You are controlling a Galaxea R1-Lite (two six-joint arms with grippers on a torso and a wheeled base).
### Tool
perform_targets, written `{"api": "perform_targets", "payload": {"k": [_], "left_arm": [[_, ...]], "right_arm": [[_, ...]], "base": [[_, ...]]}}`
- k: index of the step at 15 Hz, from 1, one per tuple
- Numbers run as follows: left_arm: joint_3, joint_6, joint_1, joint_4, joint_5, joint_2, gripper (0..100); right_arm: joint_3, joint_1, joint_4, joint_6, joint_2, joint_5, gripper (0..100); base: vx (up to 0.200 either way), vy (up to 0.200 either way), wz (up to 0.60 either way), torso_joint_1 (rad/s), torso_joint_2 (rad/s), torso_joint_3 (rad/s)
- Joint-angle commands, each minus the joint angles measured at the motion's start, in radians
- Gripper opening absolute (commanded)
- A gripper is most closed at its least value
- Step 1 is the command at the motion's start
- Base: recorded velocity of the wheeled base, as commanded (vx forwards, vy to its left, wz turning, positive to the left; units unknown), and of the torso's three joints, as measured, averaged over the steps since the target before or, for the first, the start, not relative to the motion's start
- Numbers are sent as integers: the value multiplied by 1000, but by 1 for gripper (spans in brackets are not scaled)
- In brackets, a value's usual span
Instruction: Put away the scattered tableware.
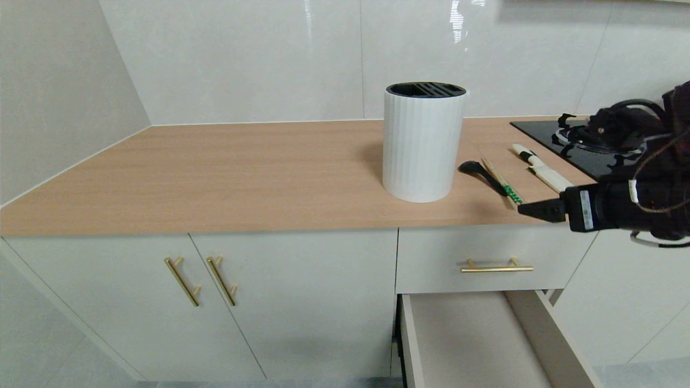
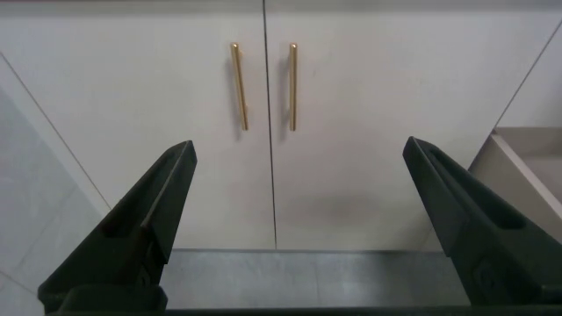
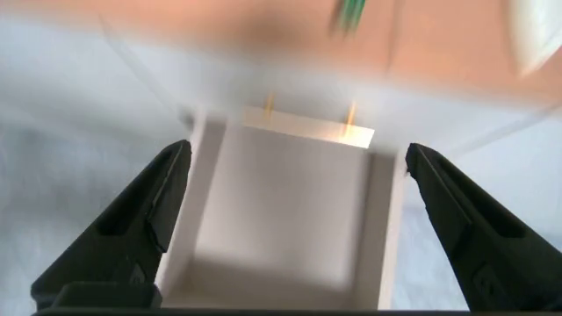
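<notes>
A black spoon [image 1: 478,171], a pair of chopsticks with green ends [image 1: 502,185] and a white knife-like utensil [image 1: 542,168] lie on the wooden counter [image 1: 242,172], right of a white ribbed utensil holder [image 1: 423,145] with a black slotted top. My right gripper [image 1: 528,209] hovers at the counter's front edge, just in front of the chopsticks. In the right wrist view it [image 3: 299,156] is open and holds nothing, above the open drawer [image 3: 290,219]. My left gripper [image 2: 299,151] is open and holds nothing, low in front of the cupboard doors [image 2: 272,132].
A black hob [image 1: 587,143] sits at the counter's right end. Below the counter a closed drawer has a gold handle [image 1: 496,265], and under it the pulled-out drawer [image 1: 474,339] juts forward. Two cupboard doors with gold handles [image 1: 202,280] are on the left.
</notes>
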Motion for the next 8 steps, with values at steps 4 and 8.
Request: {"api": "perform_targets", "payload": {"k": [4, 8], "left_arm": [[0, 0, -1, 0, 1, 2, 100], [0, 0, -1, 0, 1, 2, 100]], "right_arm": [[-200, -83, -12, 4, 286, -19, 100], [-210, -101, -51, 6, 335, -26, 100]], "base": [[0, 0, 0, 16, -35, -16], [0, 0, 0, 0, 0, 0]]}}
